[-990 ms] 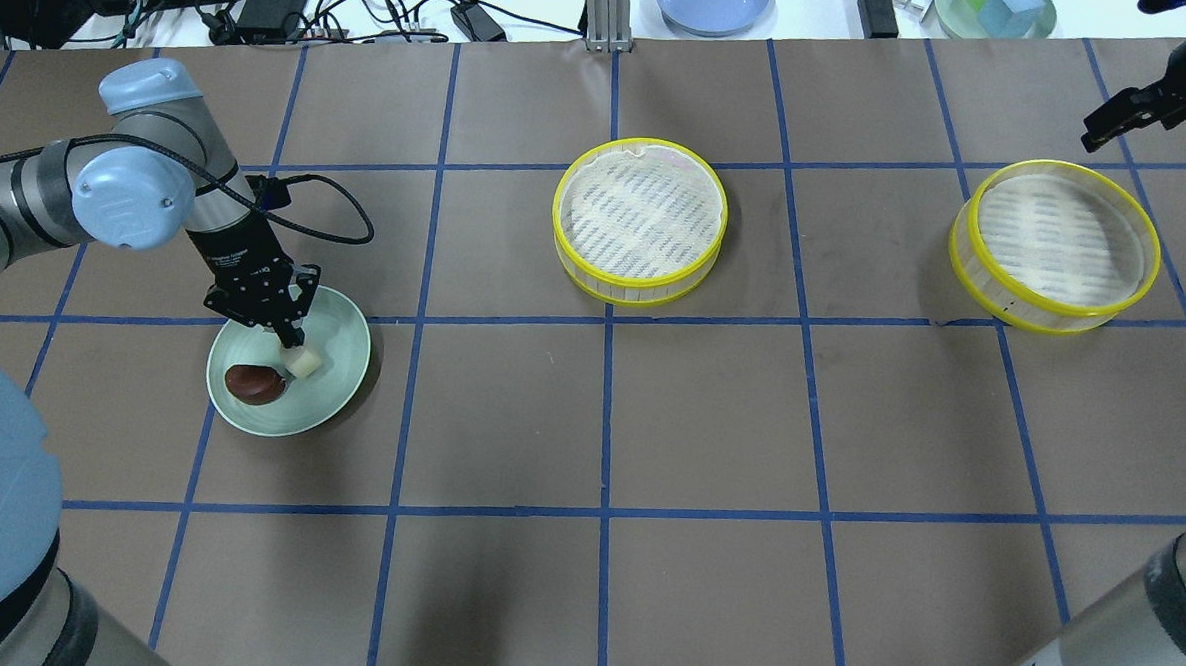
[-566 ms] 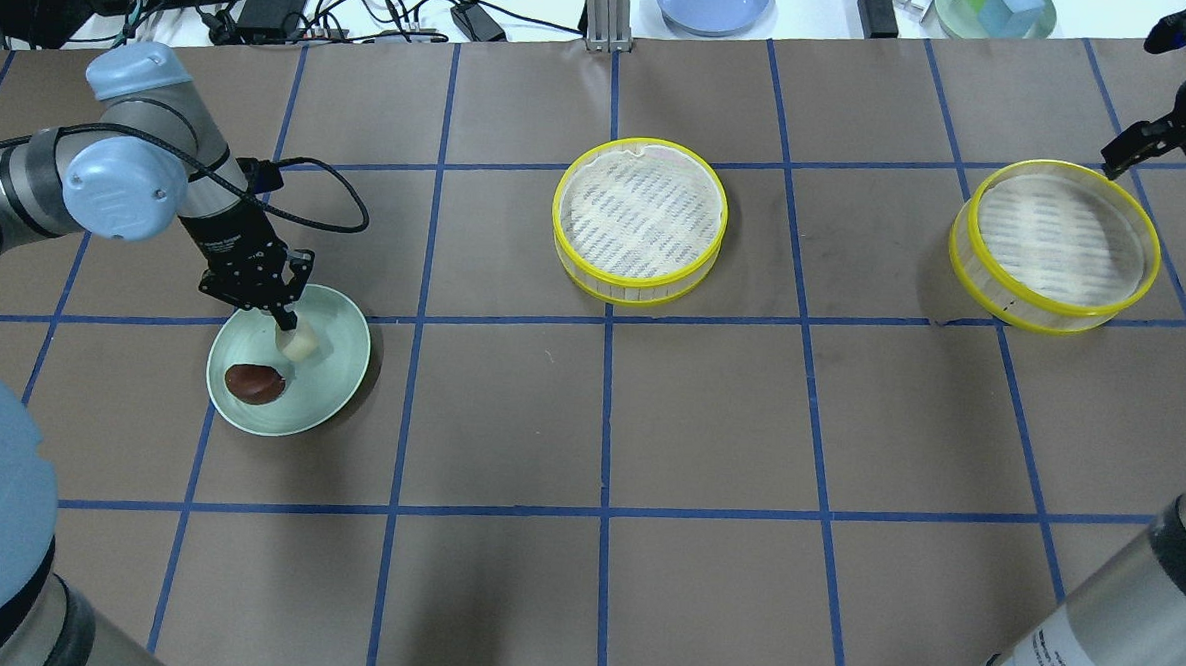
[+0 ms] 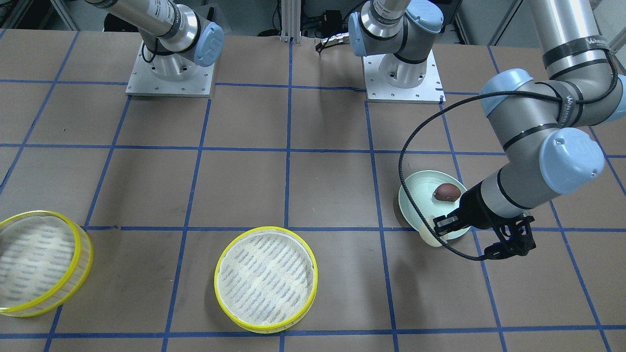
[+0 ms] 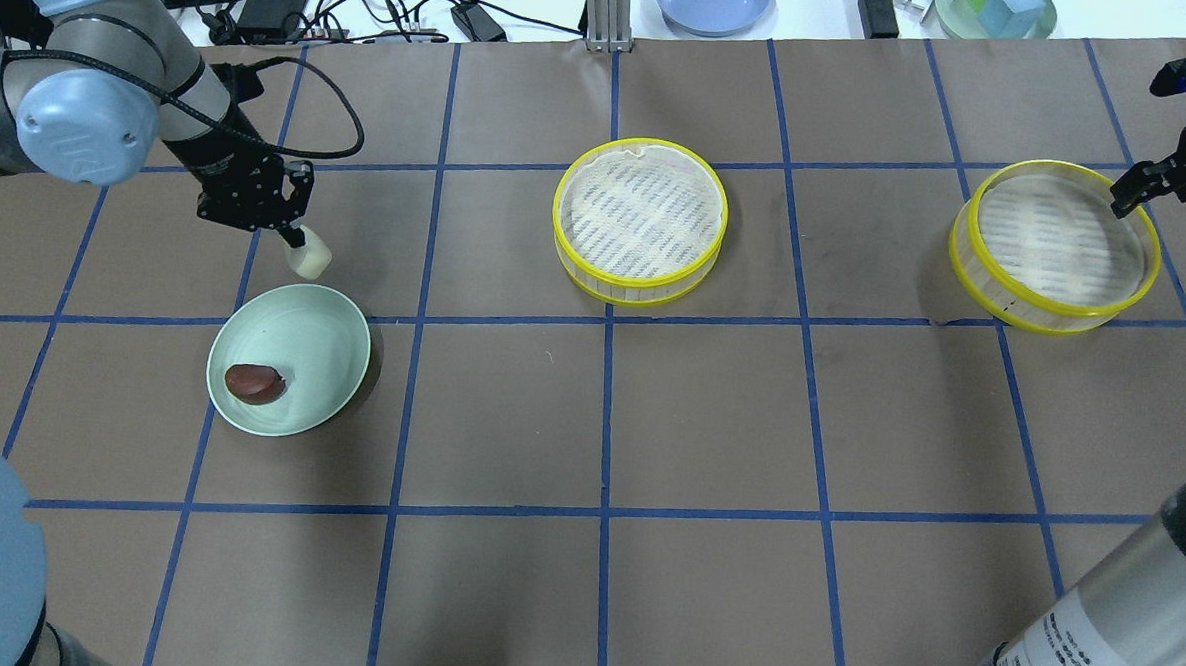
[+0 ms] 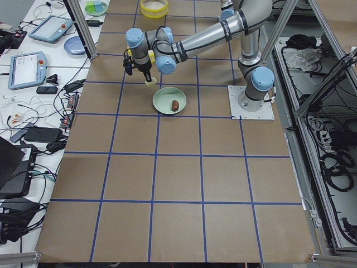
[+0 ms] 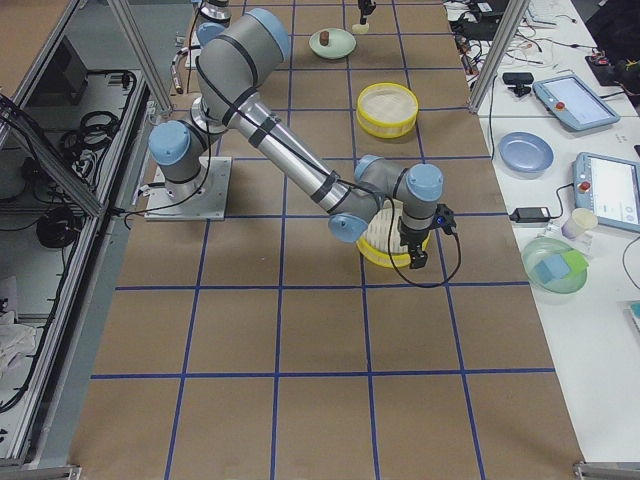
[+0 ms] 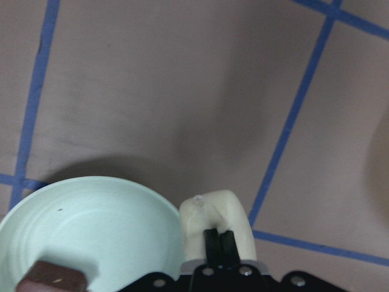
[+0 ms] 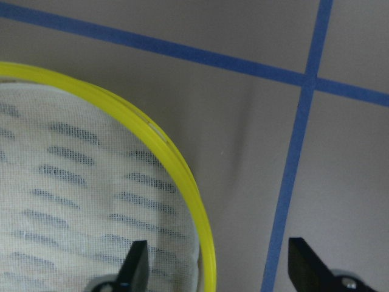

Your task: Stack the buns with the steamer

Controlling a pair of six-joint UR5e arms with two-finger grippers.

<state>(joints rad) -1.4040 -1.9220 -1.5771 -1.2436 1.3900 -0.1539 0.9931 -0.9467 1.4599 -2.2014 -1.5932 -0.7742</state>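
Lifted off the pale green plate (image 4: 317,346) since a second ago, the cream bun (image 4: 309,259) now hangs above the table (image 4: 709,428) just past the plate's far edge. The left gripper (image 4: 302,245) pinches it between its fingers. The brown bun (image 4: 255,383) lies on the plate. The right gripper (image 4: 1127,198) has dropped to the far right rim of the right steamer tier (image 4: 1054,245). Its jaws are spread, with one finger over the striped liner and the other outside the yellow rim. The middle steamer tier (image 4: 640,215) sits well apart from both grippers.
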